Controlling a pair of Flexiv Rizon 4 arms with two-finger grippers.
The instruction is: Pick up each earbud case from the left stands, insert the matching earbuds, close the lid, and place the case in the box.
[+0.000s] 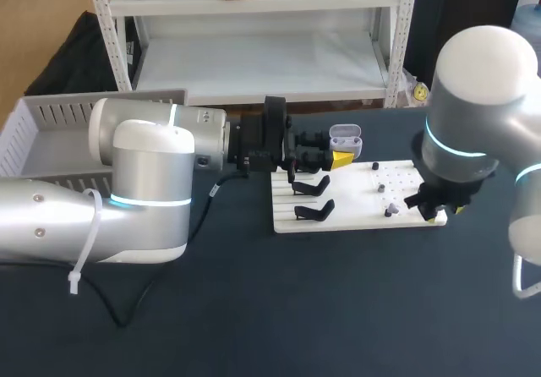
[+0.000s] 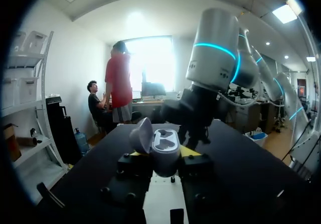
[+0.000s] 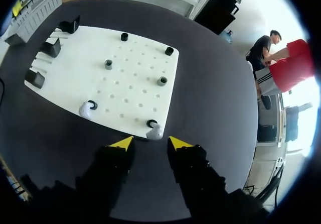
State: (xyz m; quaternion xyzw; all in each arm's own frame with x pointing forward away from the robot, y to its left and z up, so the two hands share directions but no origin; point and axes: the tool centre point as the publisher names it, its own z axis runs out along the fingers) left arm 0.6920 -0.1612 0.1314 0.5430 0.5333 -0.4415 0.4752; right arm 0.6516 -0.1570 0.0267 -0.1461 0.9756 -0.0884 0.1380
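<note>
My left gripper (image 1: 336, 155) comes in over the white board (image 1: 363, 218) and is shut on a pale lilac earbud case (image 1: 345, 136). In the left wrist view the case (image 2: 165, 144) sits upright between the yellow tips, lid swung open and both wells showing. My right gripper (image 1: 435, 212) hangs at the board's front right corner. In the right wrist view the right gripper (image 3: 150, 141) is open, and a white earbud (image 3: 154, 131) in a black ring lies just ahead of the gap. A second earbud (image 3: 86, 109) rests further along the same edge.
Black case stands (image 1: 313, 188) line the board's left side. Small grey and black pegs (image 3: 162, 81) dot the board (image 3: 130, 83). A grey slatted box (image 1: 51, 132) stands at the table's far left. My right arm (image 2: 215, 48) rises directly ahead of the held case.
</note>
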